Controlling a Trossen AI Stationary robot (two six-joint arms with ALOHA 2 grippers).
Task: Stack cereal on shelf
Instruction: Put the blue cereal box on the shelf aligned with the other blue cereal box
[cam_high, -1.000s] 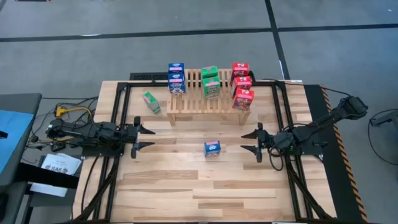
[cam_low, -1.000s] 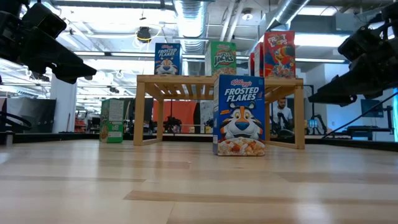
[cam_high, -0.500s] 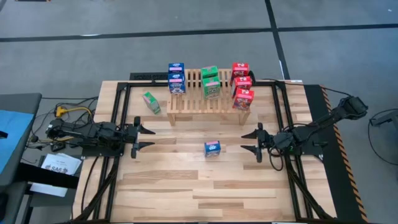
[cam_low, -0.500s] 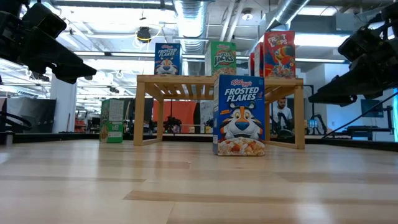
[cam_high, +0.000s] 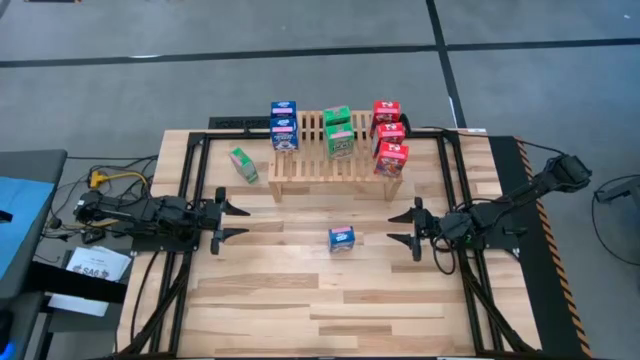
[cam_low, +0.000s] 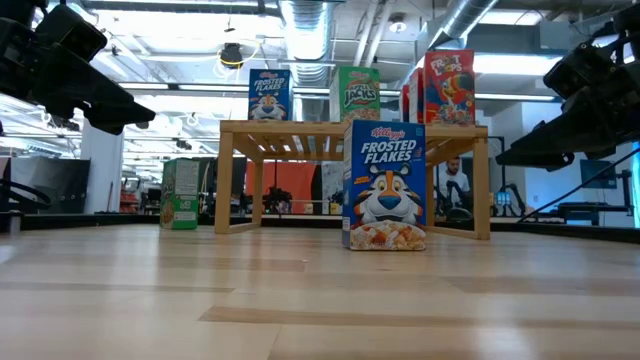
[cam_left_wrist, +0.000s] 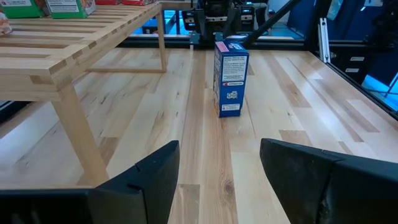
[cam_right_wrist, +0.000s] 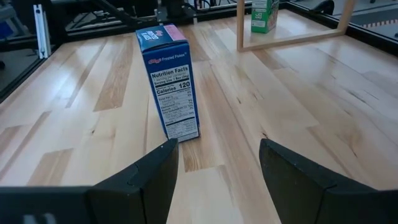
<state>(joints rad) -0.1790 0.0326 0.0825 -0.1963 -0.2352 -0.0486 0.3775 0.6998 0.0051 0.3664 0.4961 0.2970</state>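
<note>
Nine small cereal boxes show from above: three blue, three green, three red. One wooden shelf (cam_high: 332, 160) stands on one plank surface (cam_high: 300, 300). Two robot arms reach in, each with one two-fingered tool.

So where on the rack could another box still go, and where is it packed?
The rack is bare along its front slats, between the blue boxes and red boxes. The back edge is crowded, with green boxes in the middle.

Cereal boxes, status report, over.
Left gripper and right gripper open, empty, flanking blue box on the table. Green box beside shelf; seven boxes on it. Nothing in the way.
</note>
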